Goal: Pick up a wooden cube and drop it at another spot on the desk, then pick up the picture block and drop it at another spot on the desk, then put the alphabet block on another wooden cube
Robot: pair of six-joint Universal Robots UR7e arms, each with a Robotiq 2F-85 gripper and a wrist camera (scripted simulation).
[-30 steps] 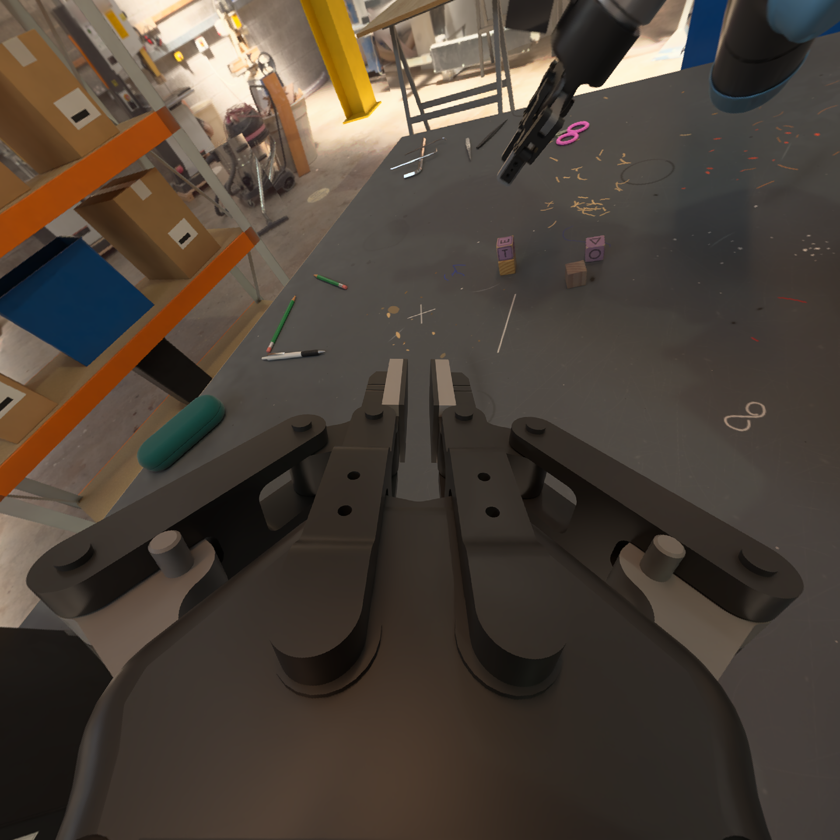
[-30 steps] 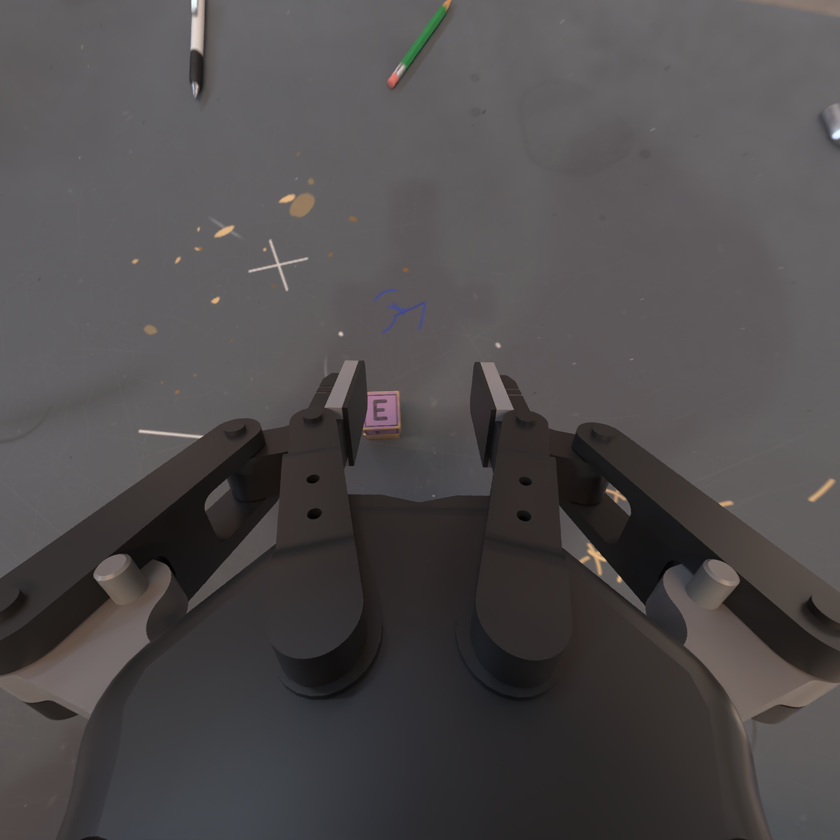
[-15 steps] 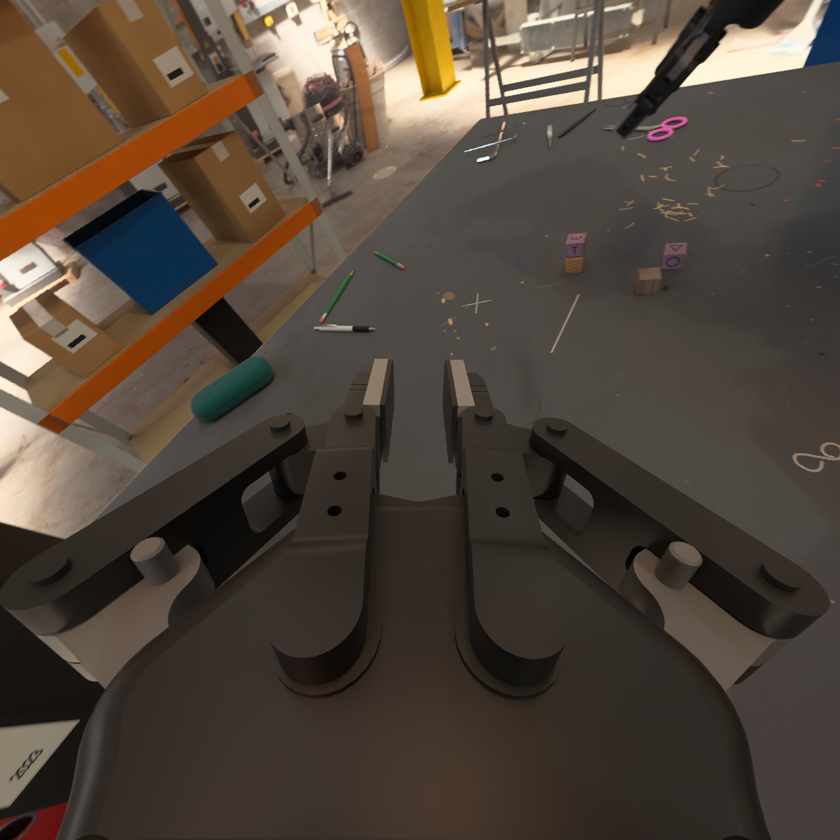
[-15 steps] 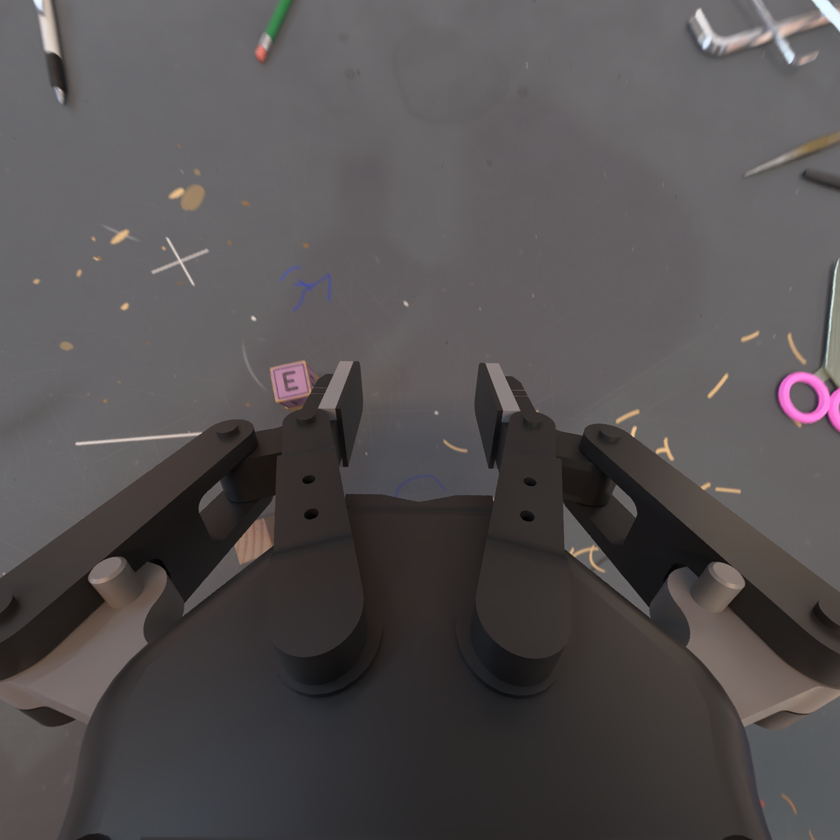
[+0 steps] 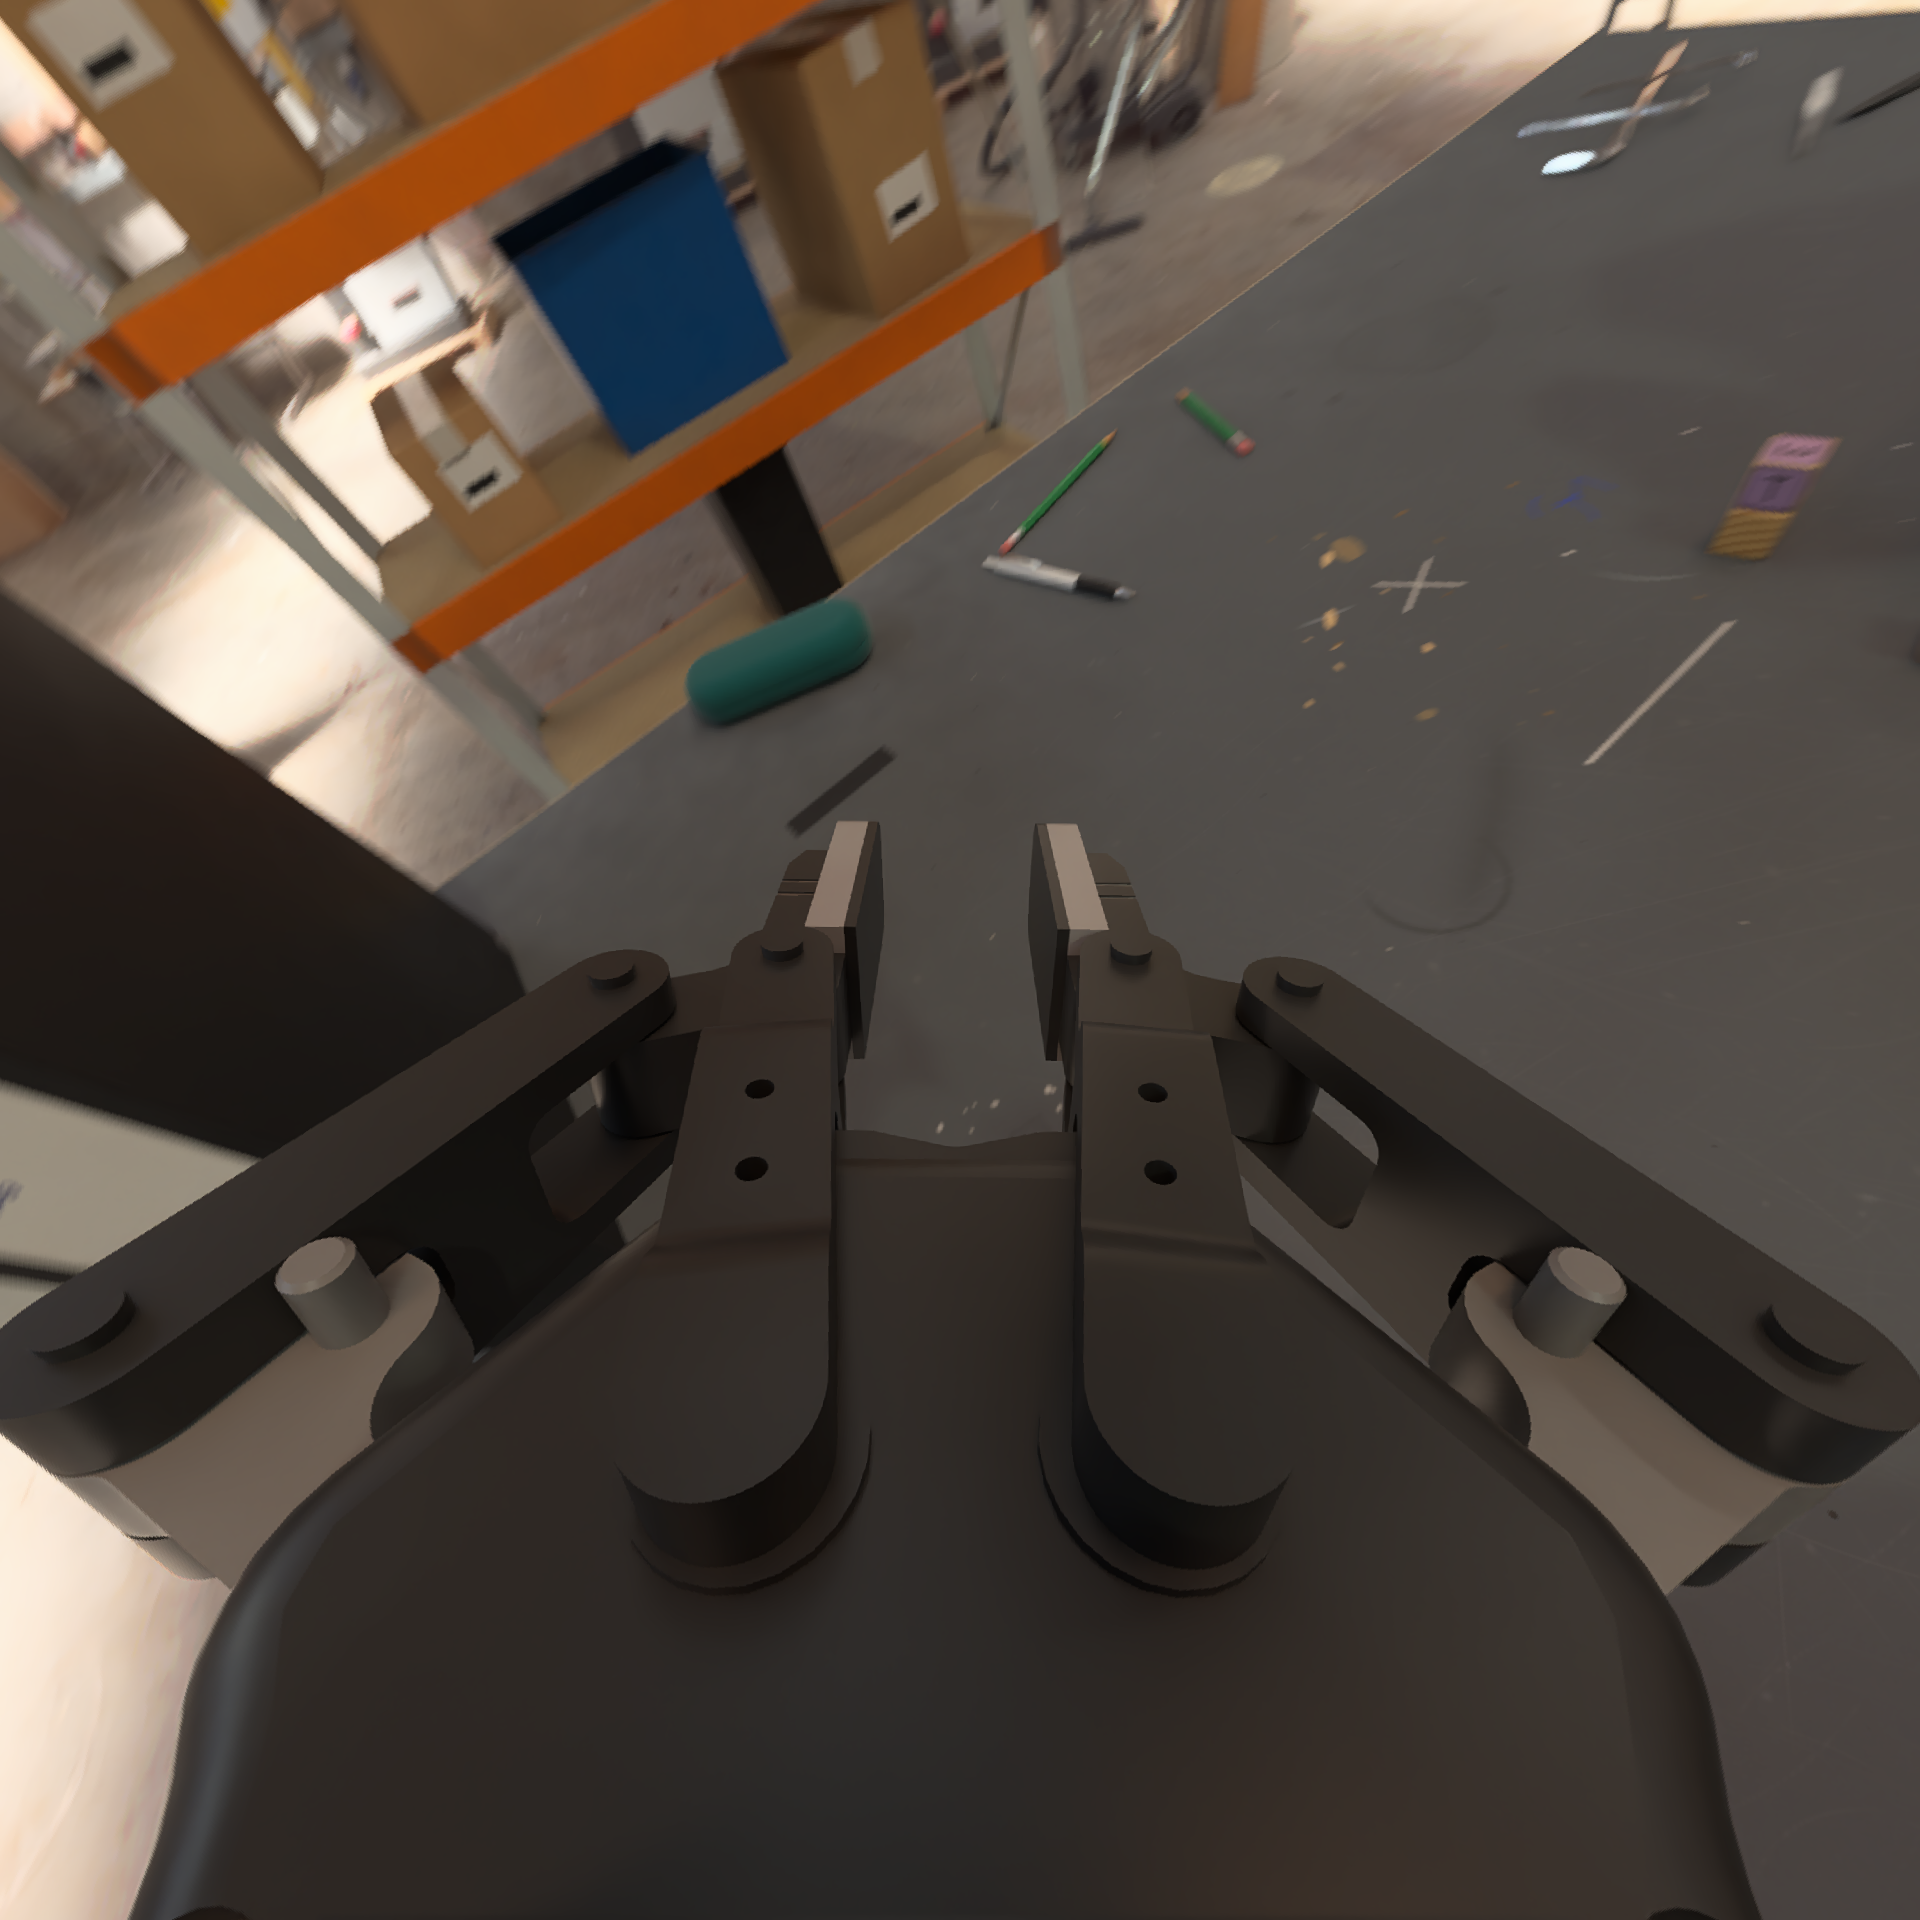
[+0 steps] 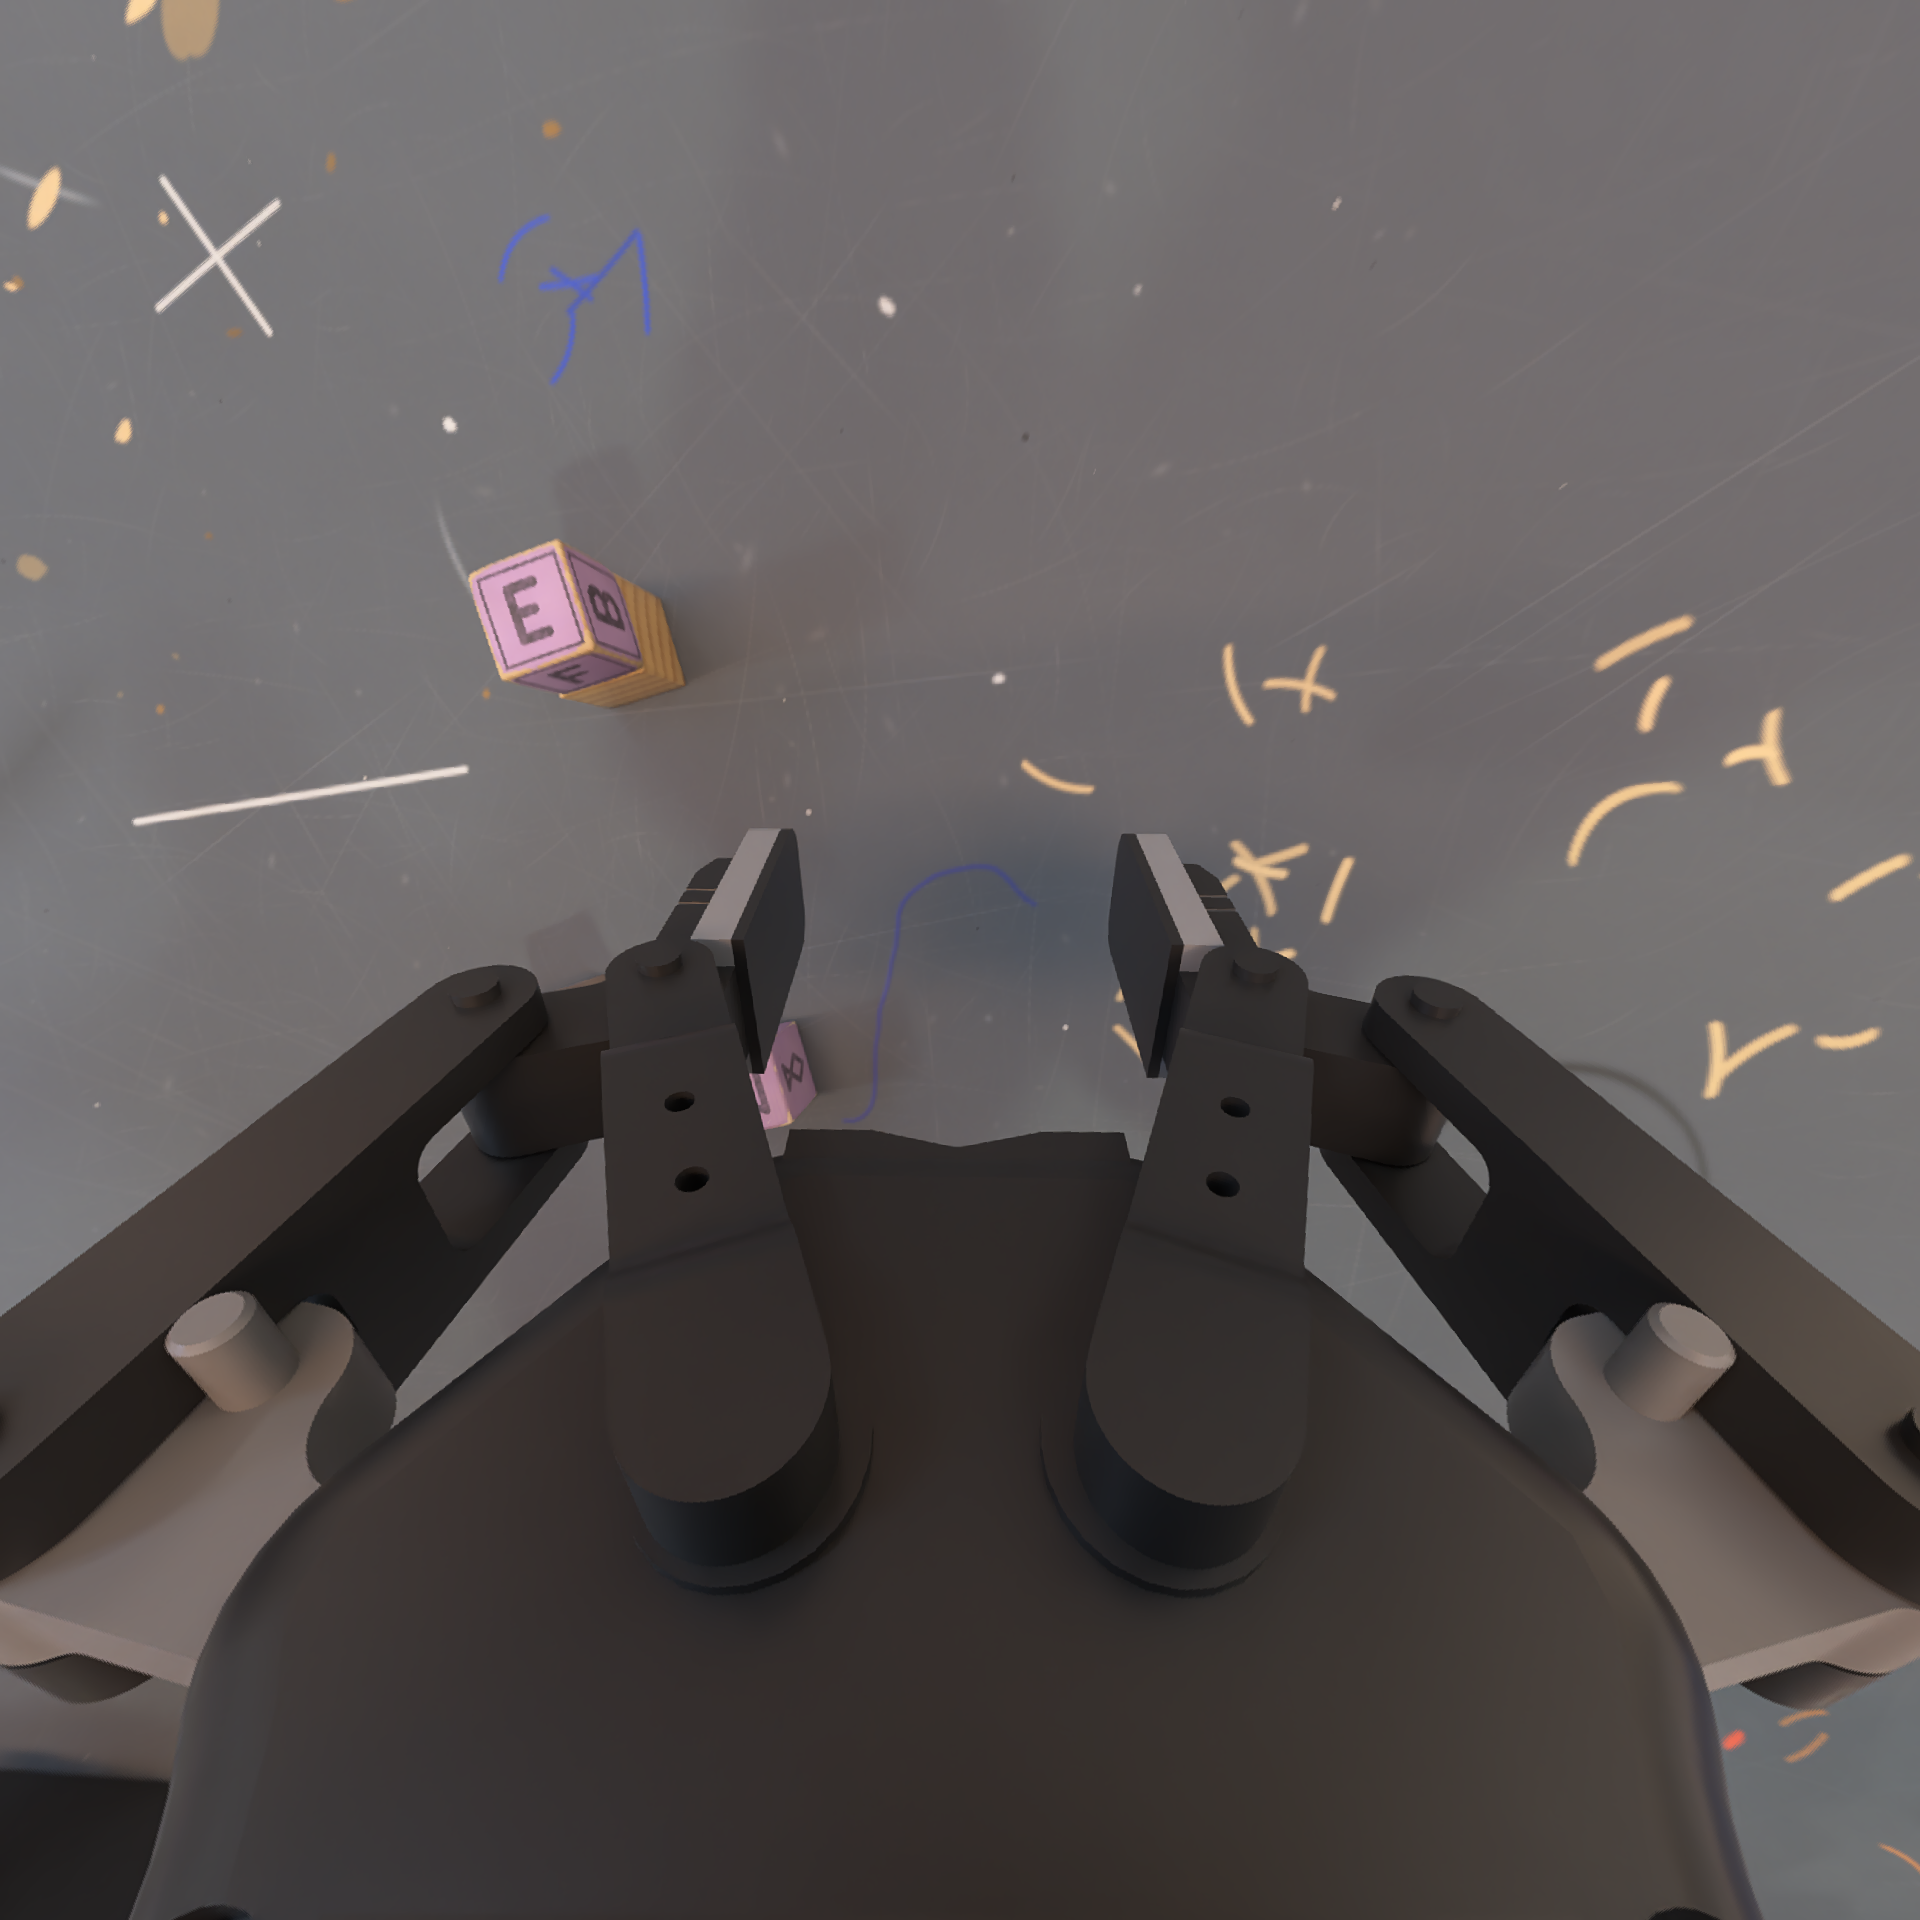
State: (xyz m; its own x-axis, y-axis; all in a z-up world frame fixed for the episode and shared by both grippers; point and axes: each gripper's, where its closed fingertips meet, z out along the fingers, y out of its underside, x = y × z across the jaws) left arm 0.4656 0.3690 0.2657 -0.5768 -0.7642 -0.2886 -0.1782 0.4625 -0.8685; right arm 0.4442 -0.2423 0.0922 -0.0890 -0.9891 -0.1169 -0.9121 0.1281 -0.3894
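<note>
The alphabet block (image 6: 525, 611), pink-faced, sits stacked on a plain wooden cube (image 6: 642, 652), up and left of my right gripper (image 6: 956, 894). That gripper is open and empty, above the desk. A pink picture block (image 6: 788, 1075) shows partly behind its left finger. In the left wrist view the same stack, alphabet block (image 5: 1789, 468) on wooden cube (image 5: 1756, 532), stands far off at the right. My left gripper (image 5: 956, 873) is open and empty, above the desk near its left edge.
A teal case (image 5: 779, 663), a pen (image 5: 1055, 575) and two green pencils (image 5: 1055, 494) (image 5: 1216, 421) lie near the desk's left edge. Beyond it stands an orange shelf (image 5: 665, 447) with boxes and a blue bin. Metal tools (image 5: 1621, 114) lie far off.
My left gripper has opened wider and swung toward the desk's left edge. My right gripper has come lower over the desk. The stack now lies up-left of its fingers and the picture block has appeared.
</note>
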